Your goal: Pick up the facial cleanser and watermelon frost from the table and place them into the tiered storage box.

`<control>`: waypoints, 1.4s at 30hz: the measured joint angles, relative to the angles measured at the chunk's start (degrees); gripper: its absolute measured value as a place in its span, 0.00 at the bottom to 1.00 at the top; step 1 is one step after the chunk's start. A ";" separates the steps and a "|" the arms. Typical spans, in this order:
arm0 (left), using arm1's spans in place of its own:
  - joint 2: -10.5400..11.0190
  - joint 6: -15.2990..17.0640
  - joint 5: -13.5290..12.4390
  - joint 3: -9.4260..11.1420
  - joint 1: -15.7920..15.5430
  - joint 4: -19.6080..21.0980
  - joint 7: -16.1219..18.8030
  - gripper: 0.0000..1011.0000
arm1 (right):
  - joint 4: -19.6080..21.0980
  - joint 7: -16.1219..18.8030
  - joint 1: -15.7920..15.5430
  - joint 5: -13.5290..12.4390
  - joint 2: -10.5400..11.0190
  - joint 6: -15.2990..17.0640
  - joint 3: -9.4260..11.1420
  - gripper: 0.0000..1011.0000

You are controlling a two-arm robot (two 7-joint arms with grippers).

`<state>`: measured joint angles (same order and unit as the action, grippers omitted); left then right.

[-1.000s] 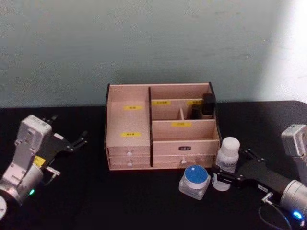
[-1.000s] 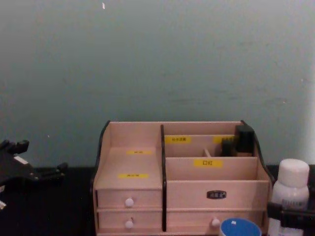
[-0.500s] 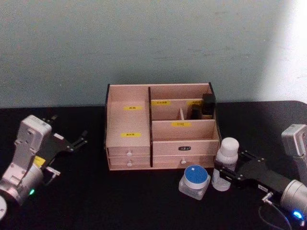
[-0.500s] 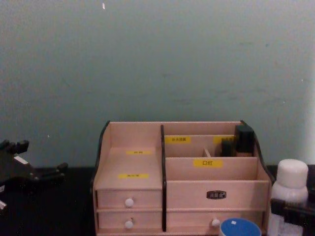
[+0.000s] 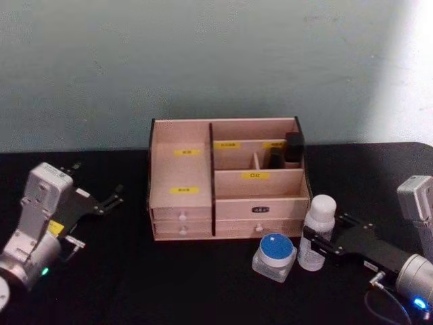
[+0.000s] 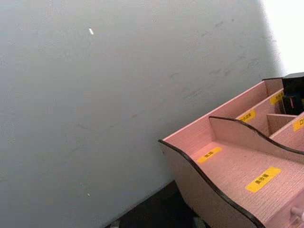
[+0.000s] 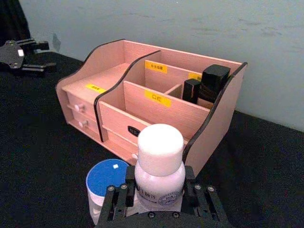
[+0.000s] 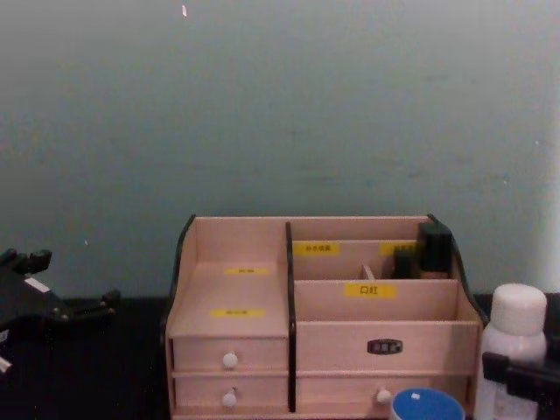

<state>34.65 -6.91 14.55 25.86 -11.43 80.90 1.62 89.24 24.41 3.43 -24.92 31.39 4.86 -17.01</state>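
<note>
Right pincer (image 5: 312, 245) is clamped round the body of the facial cleanser (image 5: 319, 223), a tall slim white plastic bottle with a rounded cap. The bottle appears to rest on the black desk (image 5: 203, 291), just off the front right corner of the tiered storage box (image 5: 226, 179), a pale pinkish wooden organiser. Watermelon frost (image 5: 276, 254), a squat clear jar with a blue lid, sits just beside the bottle, untouched. Neither item is in the box. Assessment: grasp made, lift and both placements outstanding. Right arm reaches in low from the desk's right edge. Left pincer (image 5: 95, 183) is parked near the left edge, fingers apart.
</note>
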 joint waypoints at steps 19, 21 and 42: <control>0.00 0.00 0.00 0.00 0.00 0.00 0.00 0.99 | 8.29 0.04 -3.46 -5.25 2.88 2.39 4.28 0.59; 0.00 0.00 0.00 0.00 0.00 0.00 0.00 0.99 | 8.85 -0.14 -2.84 -5.65 3.06 2.93 4.33 0.59; 0.00 0.00 0.00 0.00 0.00 0.00 0.00 0.99 | 2.03 0.33 14.05 -5.33 -0.07 7.97 -2.19 0.59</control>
<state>34.65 -6.91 14.55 25.86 -11.43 80.90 1.62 91.27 24.74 17.48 -30.25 31.32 12.83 -19.20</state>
